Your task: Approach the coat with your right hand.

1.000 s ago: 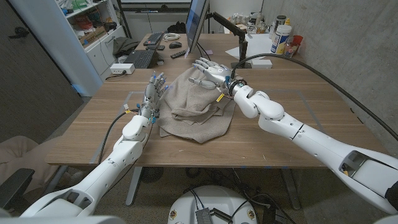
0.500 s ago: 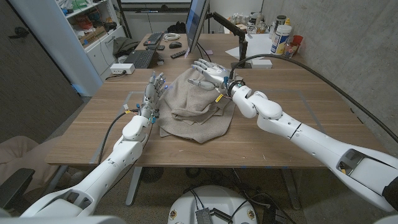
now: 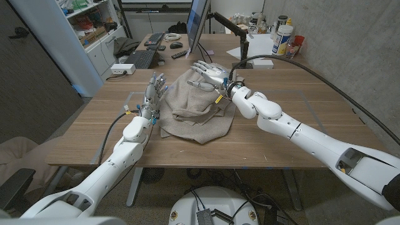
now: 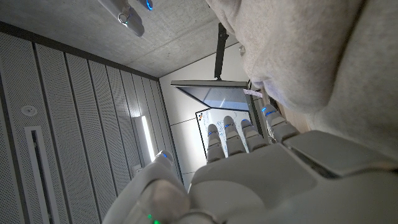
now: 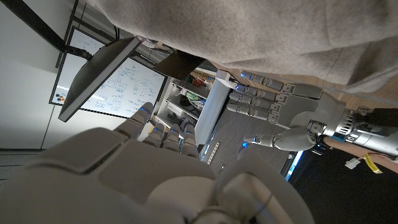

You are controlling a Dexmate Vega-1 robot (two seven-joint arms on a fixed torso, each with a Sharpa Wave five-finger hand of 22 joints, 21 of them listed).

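A soft beige cloth coat [image 3: 197, 109] lies in a crumpled heap in the middle of the brown wooden desk [image 3: 94, 140]. The right robot hand [image 3: 208, 72] is above the far top part of the coat, with its fingers spread apart and nothing in them; it hangs well above the cloth. The left robot hand [image 3: 155, 90] stands on its edge just beside the coat's left side, fingers straight and apart, holding nothing too. The step does not look nearly done, because the right robot hand is still well above the coat. The next move likely needs a good drop down onto the cloth, done gently so the heap does not slide. There is bare desk in front of the coat and out to the right, so the arm has room. Behind the coat stands a thin dark computer screen [image 3: 197, 24], quite near the right fingers, so the robot hand should not push farther back.
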